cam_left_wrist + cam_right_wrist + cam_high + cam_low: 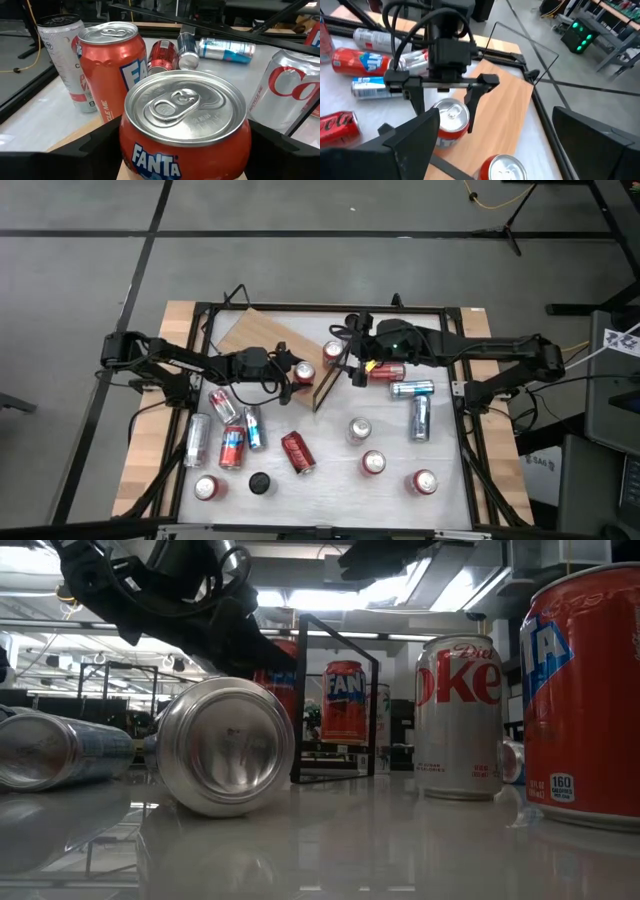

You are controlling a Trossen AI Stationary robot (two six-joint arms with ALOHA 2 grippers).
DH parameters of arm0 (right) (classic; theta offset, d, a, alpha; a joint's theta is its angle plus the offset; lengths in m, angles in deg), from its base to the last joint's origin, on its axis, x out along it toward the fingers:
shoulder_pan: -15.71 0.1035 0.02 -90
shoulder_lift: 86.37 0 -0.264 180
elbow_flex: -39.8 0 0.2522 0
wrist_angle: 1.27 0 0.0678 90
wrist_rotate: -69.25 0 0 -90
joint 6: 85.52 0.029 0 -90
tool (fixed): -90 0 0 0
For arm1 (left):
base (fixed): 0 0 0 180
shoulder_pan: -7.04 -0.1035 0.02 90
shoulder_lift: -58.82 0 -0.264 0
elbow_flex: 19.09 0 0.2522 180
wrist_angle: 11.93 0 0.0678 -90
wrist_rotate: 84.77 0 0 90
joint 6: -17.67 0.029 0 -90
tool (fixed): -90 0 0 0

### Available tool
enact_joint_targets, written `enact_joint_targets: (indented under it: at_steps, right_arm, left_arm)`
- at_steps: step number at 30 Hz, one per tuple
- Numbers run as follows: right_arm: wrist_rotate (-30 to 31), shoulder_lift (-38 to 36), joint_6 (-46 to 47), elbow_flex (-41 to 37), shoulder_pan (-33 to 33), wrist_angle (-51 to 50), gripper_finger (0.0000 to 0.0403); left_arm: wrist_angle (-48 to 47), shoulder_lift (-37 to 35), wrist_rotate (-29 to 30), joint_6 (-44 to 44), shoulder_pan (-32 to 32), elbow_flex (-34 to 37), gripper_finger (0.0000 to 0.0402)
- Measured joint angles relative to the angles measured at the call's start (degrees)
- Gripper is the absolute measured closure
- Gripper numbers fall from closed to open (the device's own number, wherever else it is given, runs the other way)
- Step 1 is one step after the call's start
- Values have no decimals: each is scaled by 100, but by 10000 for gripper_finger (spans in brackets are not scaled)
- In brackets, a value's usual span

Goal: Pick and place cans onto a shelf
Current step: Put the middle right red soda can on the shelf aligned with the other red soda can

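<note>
An orange Fanta can (pixel 185 125) stands upright on the shelf (pixel 262 338), a light-brown board with a black frame (pixel 325 388) at its right end. My left gripper (pixel 445 107) reaches level from the table's left, open, with one finger close on each side of this can. A second orange can (pixel 112 65) stands just beyond it near the frame. My right gripper (pixel 352 368) hangs open above the frame end, over that second can (pixel 502 170), touching nothing.
Several cans lie on the white table left of centre (pixel 232 438) and right of the shelf (pixel 412 389). Others stand near the front (pixel 373 463), among them a silver Diet Coke can (pixel 458 718). A can with a black top stands near the front edge.
</note>
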Motion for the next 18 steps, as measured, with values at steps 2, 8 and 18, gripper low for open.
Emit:
enact_joint_targets:
  at_steps: [2, 8, 18]
  right_arm:
    - [3, 0, 0, 0, -2, 7, 29]
    - [4, 15, 0, 0, -2, 8, 29]
    - [9, 15, -2, 0, 0, 9, 29]
  left_arm:
    - [0, 0, 0, 2, 0, 0, 79]
    - [37, -2, -4, 1, 2, -4, 73]
    - [33, -2, -4, 2, 2, -4, 72]
